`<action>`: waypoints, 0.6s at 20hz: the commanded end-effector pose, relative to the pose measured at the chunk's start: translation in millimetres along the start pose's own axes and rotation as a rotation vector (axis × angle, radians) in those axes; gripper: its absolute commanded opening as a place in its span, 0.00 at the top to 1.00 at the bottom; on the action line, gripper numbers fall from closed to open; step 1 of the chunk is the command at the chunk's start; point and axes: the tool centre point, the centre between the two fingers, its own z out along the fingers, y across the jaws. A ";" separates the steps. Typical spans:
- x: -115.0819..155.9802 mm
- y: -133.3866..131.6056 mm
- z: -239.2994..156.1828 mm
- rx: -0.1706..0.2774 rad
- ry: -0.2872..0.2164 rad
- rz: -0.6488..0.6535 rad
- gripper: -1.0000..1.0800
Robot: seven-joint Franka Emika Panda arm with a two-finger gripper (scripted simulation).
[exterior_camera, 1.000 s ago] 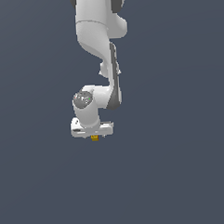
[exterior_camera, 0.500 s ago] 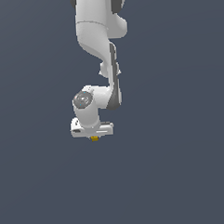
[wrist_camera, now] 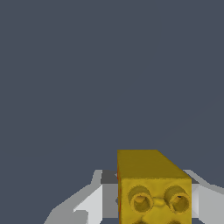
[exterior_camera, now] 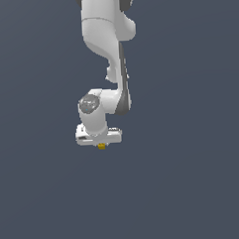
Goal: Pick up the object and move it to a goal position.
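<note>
The little yellow cube (exterior_camera: 101, 146) sits tucked right under the white hand (exterior_camera: 101, 142), poking out just below it. In the wrist view the cube (wrist_camera: 153, 188) fills the gap between the two fingers (wrist_camera: 89, 205), round dimples on its near face, so the hand is clamped on it. Plain dark grey all around.

A yellow-orange block (wrist_camera: 153, 188), with round raised marks on its near face, is seen clamped between the white fingers (wrist_camera: 89, 205) of the gripper (wrist_camera: 148, 203), against plain dark grey.
</note>
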 end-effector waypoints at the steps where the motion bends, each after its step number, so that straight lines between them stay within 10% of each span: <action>1: 1.1 -4.8 -11.2 0.000 0.002 -0.001 1.00; 12: 6.0 -45.1 -105.2 -0.001 0.001 0.000 1.00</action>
